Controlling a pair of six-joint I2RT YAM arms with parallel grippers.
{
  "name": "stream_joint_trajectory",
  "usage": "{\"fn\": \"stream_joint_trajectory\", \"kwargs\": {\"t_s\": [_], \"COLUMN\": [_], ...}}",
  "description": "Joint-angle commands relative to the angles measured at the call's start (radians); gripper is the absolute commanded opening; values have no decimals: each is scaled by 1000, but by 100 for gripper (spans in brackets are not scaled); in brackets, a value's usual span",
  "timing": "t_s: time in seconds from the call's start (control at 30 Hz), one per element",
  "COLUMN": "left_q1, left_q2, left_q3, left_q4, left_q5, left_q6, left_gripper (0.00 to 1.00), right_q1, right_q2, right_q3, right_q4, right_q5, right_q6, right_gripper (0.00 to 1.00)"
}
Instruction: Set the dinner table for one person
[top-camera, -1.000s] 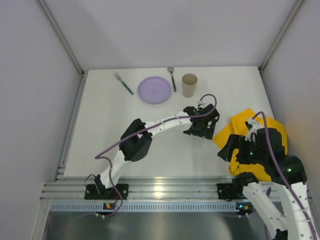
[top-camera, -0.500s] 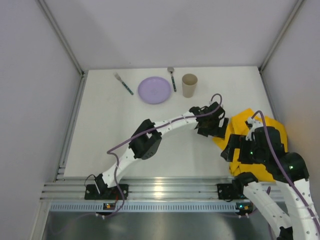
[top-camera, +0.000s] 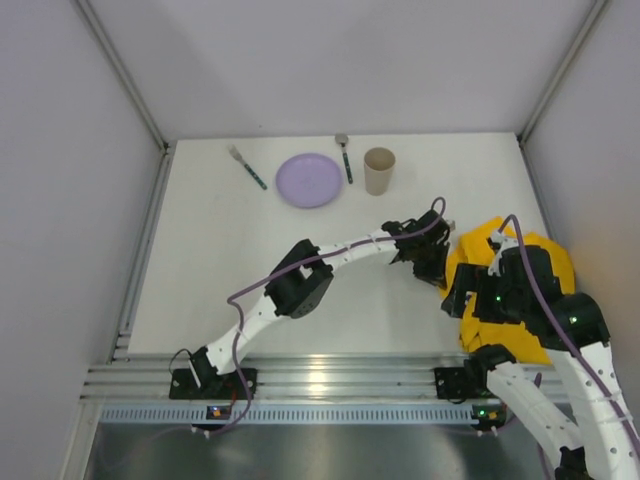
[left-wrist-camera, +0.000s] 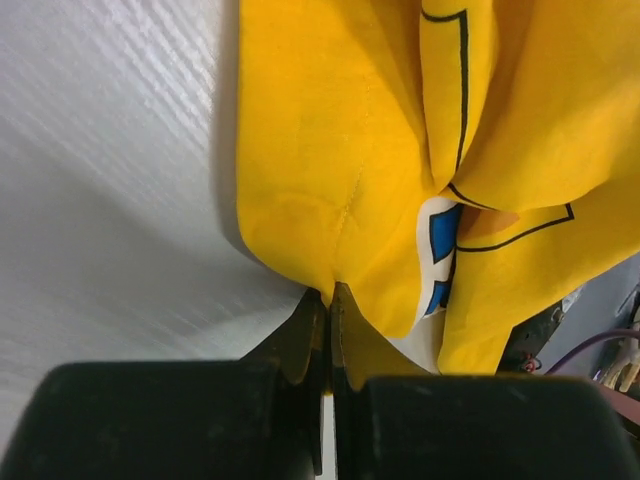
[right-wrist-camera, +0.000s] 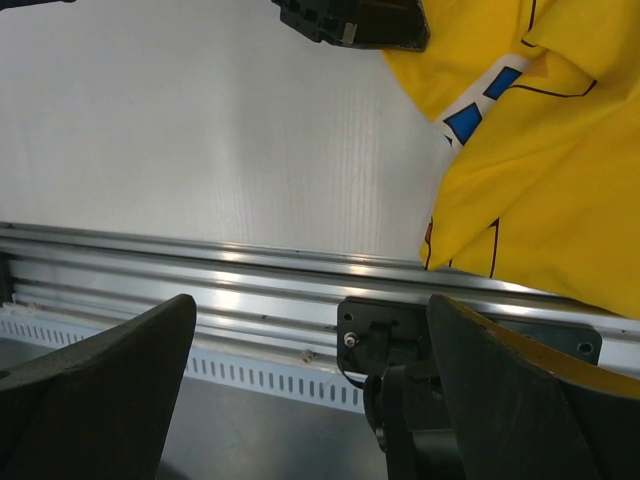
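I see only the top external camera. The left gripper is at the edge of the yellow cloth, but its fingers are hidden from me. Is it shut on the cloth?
Observer: Yes. In the left wrist view the left gripper is shut, and a fold at the edge of the yellow cloth is pinched between its fingertips.
Operator: And the other one, does it hold something?
Observer: No. In the right wrist view the right gripper is wide open and empty, above the aluminium rail.
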Motion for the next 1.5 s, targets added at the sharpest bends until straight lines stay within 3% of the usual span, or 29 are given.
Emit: {"fn": "stream_joint_trajectory", "kwargs": {"t_s": [0.0,0.13,0.3,0.47,0.67,0.7,0.77,0.8,0.83,0.87,1.03,1.17,1.37,1.47], "left_q1": [4,88,257,331,331,330,328,328,326,326,326,368,529,578], "left_q2": [-57,-211,-637,-1008,-1357,-1398,-1500,-1526,-1564,-1575,-1496,-1223,-891,-686], "left_q3": [-115,-345,-818,-1085,-1295,-1336,-1378,-1398,-1401,-1398,-1269,-1142,-940,-773], "left_q4": [-72,-41,10,-165,-430,-487,-506,-544,-562,-578,-543,-354,-49,-44], "left_q5": [-76,-172,-348,-593,-666,-639,-599,-586,-574,-572,-670,-726,-574,-516], "left_q6": [49,12,-81,-186,-403,-457,-477,-509,-520,-525,-415,-162,130,171], "left_gripper": [0,0,0,0,0,10,49,78,87,97,98,98,96,95], "right_q1": [11,12,12,12,13,12,16,14,14,14,14,14,14,14], "right_q2": [32,60,97,175,265,281,290,294,299,302,336,377,396,385], "right_q3": [-22,-50,-100,-149,-168,-165,-163,-165,-166,-172,-211,-232,-176,-174], "right_q4": [66,132,247,345,451,454,453,448,443,436,385,377,348,335], "right_q5": [-12,-50,-110,-176,-225,-223,-210,-200,-182,-176,-79,-79,-75,-72], "right_q6": [18,26,36,59,79,76,67,66,61,58,70,75,72,76], "right_gripper": [100,100,100,100,100,100,100,100,100,100,100,98,98,98]}}
